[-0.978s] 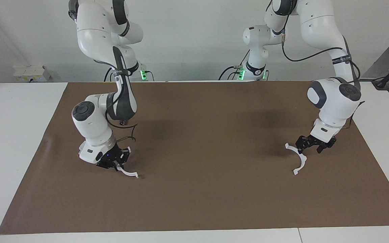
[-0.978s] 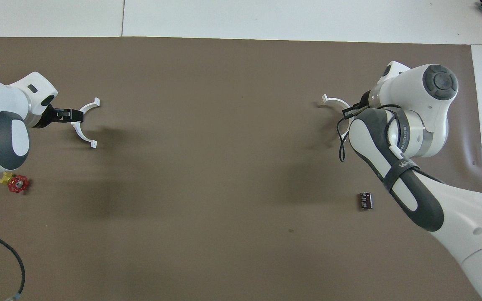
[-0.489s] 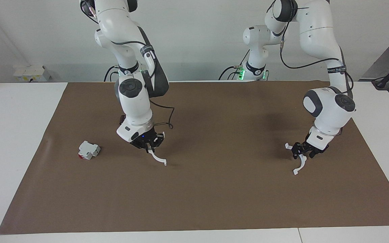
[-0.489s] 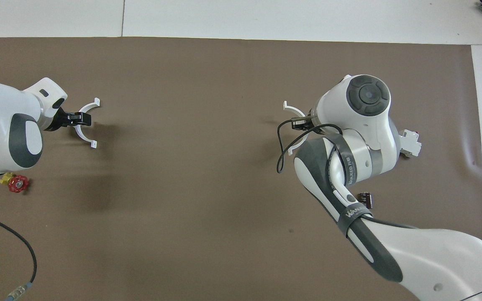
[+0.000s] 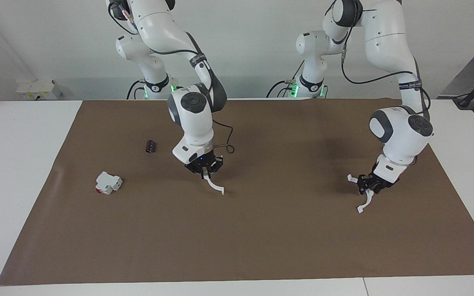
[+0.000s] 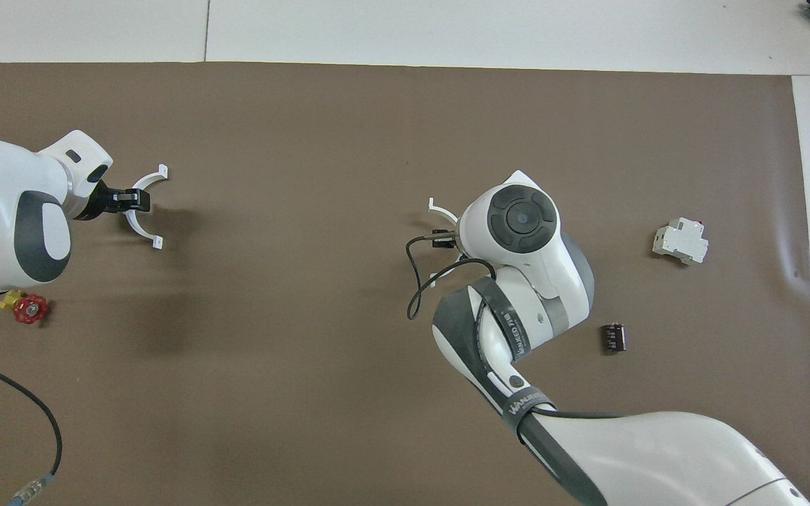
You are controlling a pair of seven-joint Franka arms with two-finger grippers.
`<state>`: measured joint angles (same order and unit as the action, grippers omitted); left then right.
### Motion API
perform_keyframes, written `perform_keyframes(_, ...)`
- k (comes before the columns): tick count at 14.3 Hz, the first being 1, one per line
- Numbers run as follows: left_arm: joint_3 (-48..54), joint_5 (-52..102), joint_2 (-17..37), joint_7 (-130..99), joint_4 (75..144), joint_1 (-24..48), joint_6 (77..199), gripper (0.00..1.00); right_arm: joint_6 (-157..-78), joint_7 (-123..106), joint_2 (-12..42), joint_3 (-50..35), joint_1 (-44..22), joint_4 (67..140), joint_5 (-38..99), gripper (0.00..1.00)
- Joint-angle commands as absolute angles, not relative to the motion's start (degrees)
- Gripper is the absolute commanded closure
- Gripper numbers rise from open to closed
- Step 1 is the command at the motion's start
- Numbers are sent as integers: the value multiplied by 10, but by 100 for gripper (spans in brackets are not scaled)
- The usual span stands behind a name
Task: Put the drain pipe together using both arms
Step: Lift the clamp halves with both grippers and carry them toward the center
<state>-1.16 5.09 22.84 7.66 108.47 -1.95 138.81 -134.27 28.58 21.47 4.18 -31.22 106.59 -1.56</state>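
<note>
A white switch block with a red part (image 5: 108,183) lies on the brown mat (image 5: 261,246) toward the right arm's end, with a small black cylinder (image 5: 150,146) nearer to the robots. Over the middle of the mat, the right gripper (image 5: 205,172) is pinched shut on the hanging half-ring (image 5: 215,186). Toward the left arm's end, the left gripper (image 5: 368,188) sits at the middle of the other half-ring (image 5: 367,200), low at the mat. I cannot tell if it has pinched it. If its hold ends up loose, the piece may slip or turn, and the end tabs would not meet.
</note>
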Motion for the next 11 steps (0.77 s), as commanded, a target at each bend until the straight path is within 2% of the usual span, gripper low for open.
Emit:
perform_keyframes(1, -10, 64, 225, 89, 1097, -25, 1401, 39, -1365, 308, 216, 42, -327, 1078, -35, 100)
perform_keyframes(4, -10, 64, 224, 89, 1097, -25, 1399, 40, -1417, 311, 216, 42, -330, 1111, -43, 100)
perform_keyframes(5, -10, 64, 224, 89, 1096, -25, 1397, 44, -1423, 311, 216, 42, -330, 1114, -43, 100)
perform_keyframes(7, -10, 64, 224, 89, 1095, -26, 1396, 59, -1423, 316, 221, 42, -346, 1114, -43, 100)
perform_keyframes(11, -10, 64, 225, 85, 1091, -26, 1395, 63, -1425, 330, 229, 42, -358, 1110, -43, 100)
